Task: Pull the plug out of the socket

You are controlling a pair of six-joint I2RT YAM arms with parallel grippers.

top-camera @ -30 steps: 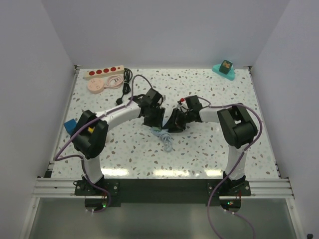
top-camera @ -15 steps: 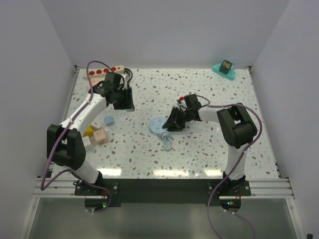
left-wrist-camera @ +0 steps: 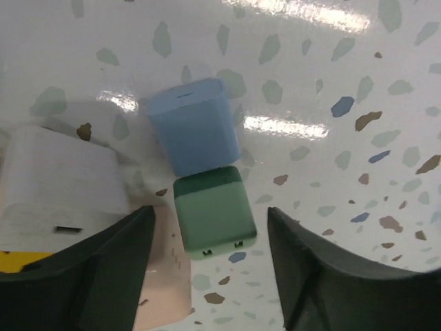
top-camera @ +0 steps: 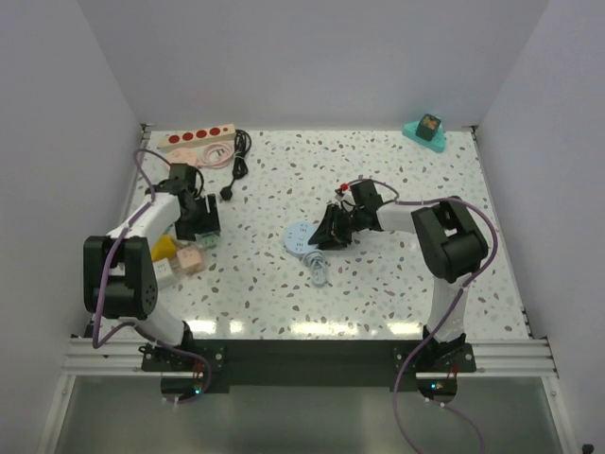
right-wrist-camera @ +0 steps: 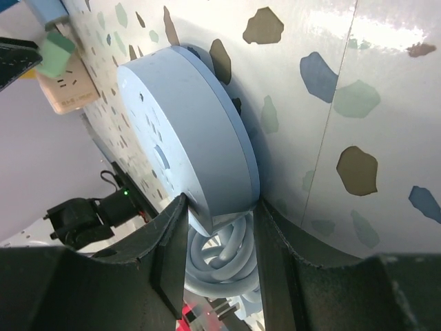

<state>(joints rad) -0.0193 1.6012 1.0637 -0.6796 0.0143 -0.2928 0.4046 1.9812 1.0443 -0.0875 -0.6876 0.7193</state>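
Already unplugged, plug [top-camera: 227, 194] lying loose, well left of socket [top-camera: 196, 138]

Left arm [top-camera: 146, 216]: elbow folded back at the left edge, forearm angled forward.
Left gripper [left-wrist-camera: 210, 212]: pointing down, jaws apart.
Right arm [top-camera: 449, 236]: elbow bent, forearm reaching inward.
Right gripper [right-wrist-camera: 219, 214]: low, jaws pinching disc [right-wrist-camera: 186, 138] edge.

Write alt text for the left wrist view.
The left gripper, fingers open, hangs over a green cube adapter that lies end to end against a light-blue adapter on the speckled table. A white block and a pale pink block sit at the left.
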